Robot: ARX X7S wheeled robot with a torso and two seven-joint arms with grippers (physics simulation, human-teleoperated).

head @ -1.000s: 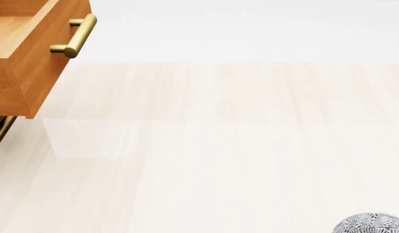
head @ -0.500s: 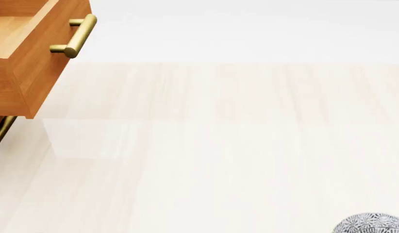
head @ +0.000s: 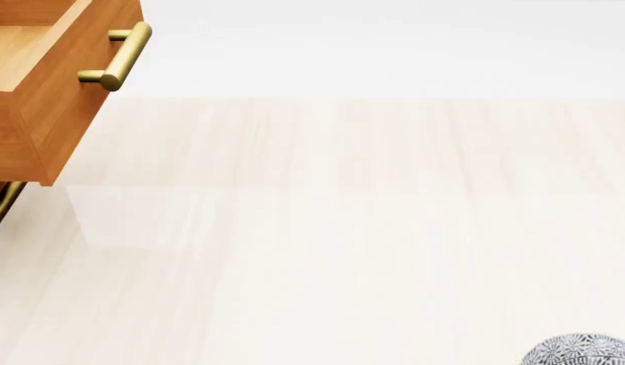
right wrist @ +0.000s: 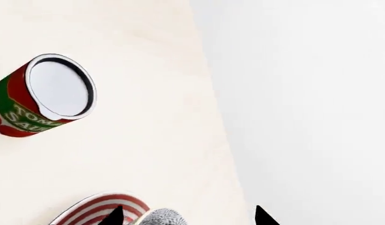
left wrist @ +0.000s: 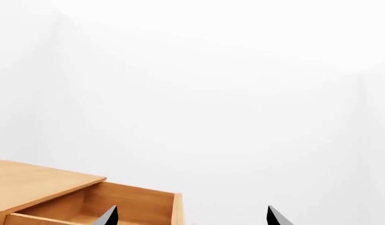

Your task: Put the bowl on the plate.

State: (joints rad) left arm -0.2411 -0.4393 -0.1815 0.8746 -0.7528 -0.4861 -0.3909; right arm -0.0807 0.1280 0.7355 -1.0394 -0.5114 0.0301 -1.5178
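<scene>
Only one thing carried lettering: the can (right wrist: pixel 42 96), seen in the right wrist view, standing on the pale table (right wrist: pixel 149 154). Its red and green label showed pale letters, partly cut off by the can's curve: "TOM" on the upper line, "SAU" beneath it. The remaining letters wrapped out of sight. No readable text, number or sign appeared in the head or left wrist views.

Bowl (head: pixel 582 350) white with dense grey-black floral pattern, plate (right wrist: pixel 99 210) white with red rings, can (right wrist: pixel 41 95) red and green with white lettering, drawer (head: pixel 51 84) orange-brown wood with brass handle (head: pixel 120 55), counter (head: pixel 343 243) pale cream woodgrain
</scene>
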